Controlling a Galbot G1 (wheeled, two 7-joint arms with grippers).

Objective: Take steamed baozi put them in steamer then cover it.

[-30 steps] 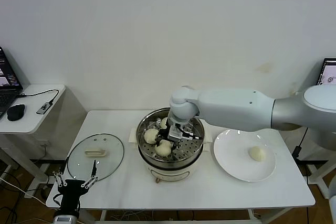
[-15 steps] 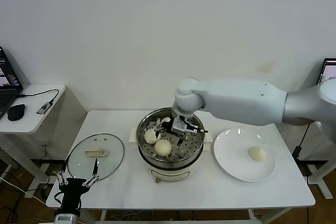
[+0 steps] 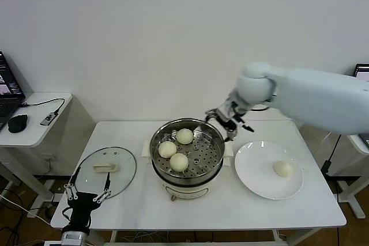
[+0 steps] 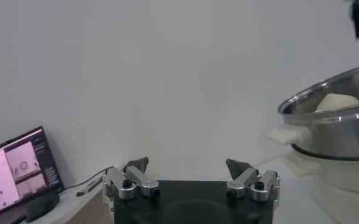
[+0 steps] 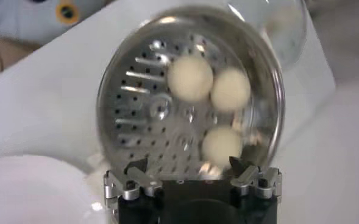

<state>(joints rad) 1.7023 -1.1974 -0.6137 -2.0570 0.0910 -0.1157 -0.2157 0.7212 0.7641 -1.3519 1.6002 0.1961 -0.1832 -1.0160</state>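
The steamer (image 3: 205,151) stands mid-table with three steamed baozi (image 3: 184,136) on its perforated floor. A further baozi (image 3: 282,169) lies on the white plate (image 3: 253,159) to its right. My right gripper (image 3: 226,121) hangs open and empty above the steamer's back right rim. In the right wrist view its open jaws (image 5: 188,164) look down on the basket (image 5: 142,97) and its baozi (image 5: 190,78). The glass cover (image 3: 120,159) lies flat to the steamer's left. My left gripper (image 3: 86,197) is parked open by the table's front left corner, near the cover; its wrist view (image 4: 186,164) shows the steamer (image 4: 337,131) from the side.
A low side table at the far left carries a laptop and a black mouse (image 3: 17,123). A screen (image 3: 360,79) shows at the right edge. The white wall runs close behind the table. Bare tabletop lies in front of the steamer and the plate.
My right gripper opened, left a baozi in the steamer, then lifted out and swung back and right, clear of the basket. The left arm barely moved.
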